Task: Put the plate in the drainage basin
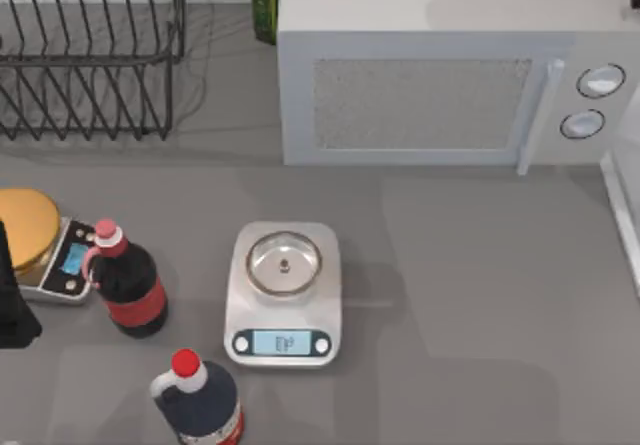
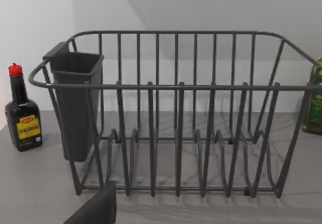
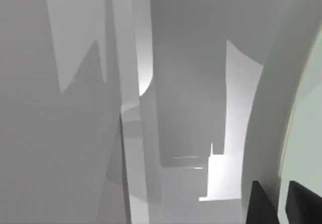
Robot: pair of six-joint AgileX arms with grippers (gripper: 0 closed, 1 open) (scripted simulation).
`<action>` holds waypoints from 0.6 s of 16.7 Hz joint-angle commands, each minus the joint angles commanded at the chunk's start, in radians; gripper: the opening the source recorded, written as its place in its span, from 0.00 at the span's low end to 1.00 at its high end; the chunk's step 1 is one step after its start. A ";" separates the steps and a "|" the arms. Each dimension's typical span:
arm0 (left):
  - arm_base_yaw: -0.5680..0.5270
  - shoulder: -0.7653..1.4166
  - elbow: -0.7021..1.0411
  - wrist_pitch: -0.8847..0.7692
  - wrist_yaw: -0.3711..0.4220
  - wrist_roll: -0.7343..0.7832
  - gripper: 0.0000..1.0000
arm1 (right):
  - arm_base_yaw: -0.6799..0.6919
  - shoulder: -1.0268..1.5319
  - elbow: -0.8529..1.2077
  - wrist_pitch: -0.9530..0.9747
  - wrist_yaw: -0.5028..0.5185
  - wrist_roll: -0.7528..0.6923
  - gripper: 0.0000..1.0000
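Observation:
The plate (image 3: pixel 302 108) is pale mint green, and its curved rim sweeps down one side of the right wrist view. My right gripper (image 3: pixel 283 206) is shut on that rim, with a dark finger on each face of it. Behind the plate lies the drainage basin (image 3: pixel 132 148), with a straight white rim and pale inner walls. In the top view the basin's white edge (image 1: pixel 622 215) runs along the table's right side. My left arm (image 1: pixel 12 305) is parked at the far left edge of the table.
A black wire dish rack (image 1: pixel 90 55) stands at the back left, with a microwave (image 1: pixel 430 85) behind the middle. A steel kitchen scale (image 1: pixel 284 295) sits mid-table. Two dark bottles (image 1: pixel 130 285) (image 1: pixel 200 405) and a gold-panned scale (image 1: pixel 30 235) crowd the left.

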 joint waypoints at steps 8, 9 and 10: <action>0.000 0.000 0.000 0.000 0.000 0.000 1.00 | -0.006 0.066 0.038 0.028 -0.022 -0.063 0.08; 0.000 0.000 0.000 0.000 0.000 0.000 1.00 | -0.006 0.066 0.038 0.028 -0.022 -0.063 0.15; 0.000 0.000 0.000 0.000 0.000 0.000 1.00 | -0.006 0.066 0.038 0.028 -0.022 -0.063 0.23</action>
